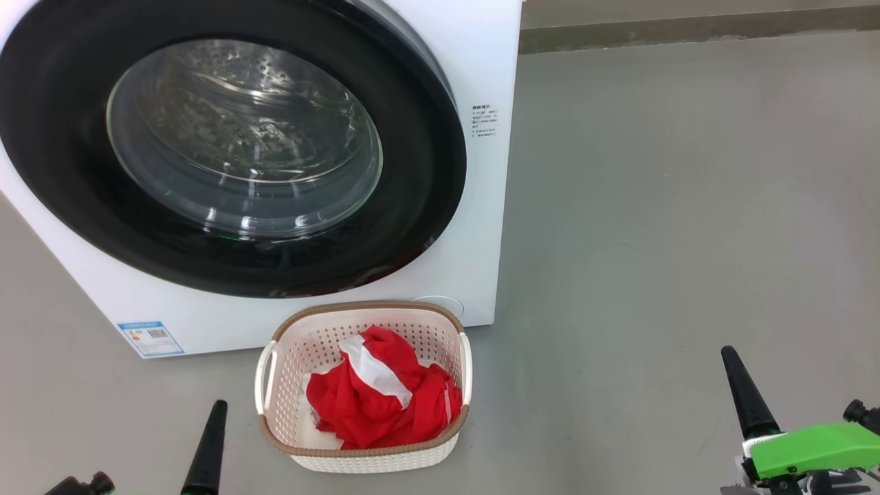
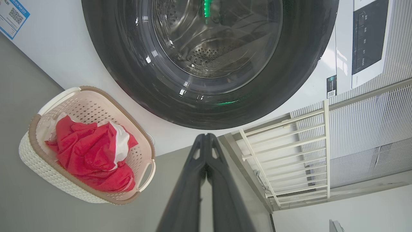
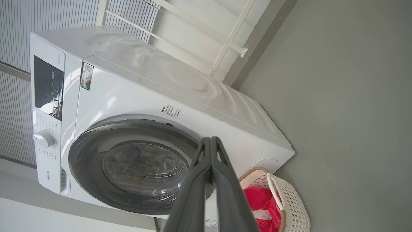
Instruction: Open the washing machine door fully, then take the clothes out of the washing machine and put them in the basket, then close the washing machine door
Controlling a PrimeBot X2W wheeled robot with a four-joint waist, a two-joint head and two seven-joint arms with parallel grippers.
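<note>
The white washing machine [image 1: 474, 62] stands at upper left with its black-rimmed door [image 1: 227, 148] lying flat against the front, shut; the steel drum shows through the glass. In front of it on the floor sits the cream basket [image 1: 364, 454] holding the red and white clothes [image 1: 378, 399]. My left gripper [image 1: 218, 407] is low at the left of the basket, shut and empty, its fingers [image 2: 206, 141] pressed together. My right gripper [image 1: 727, 354] hangs at the lower right, far from the basket, also shut and empty, with its fingers [image 3: 210, 143] together.
Grey floor [image 1: 687, 206] spreads wide to the right of the machine. A skirting strip [image 1: 687, 31] runs along the far wall. A pale railing [image 2: 289, 145] and ribbed wall panels stand beside the machine. The machine's control panel [image 3: 48, 87] and a round knob [image 3: 43, 139] face front.
</note>
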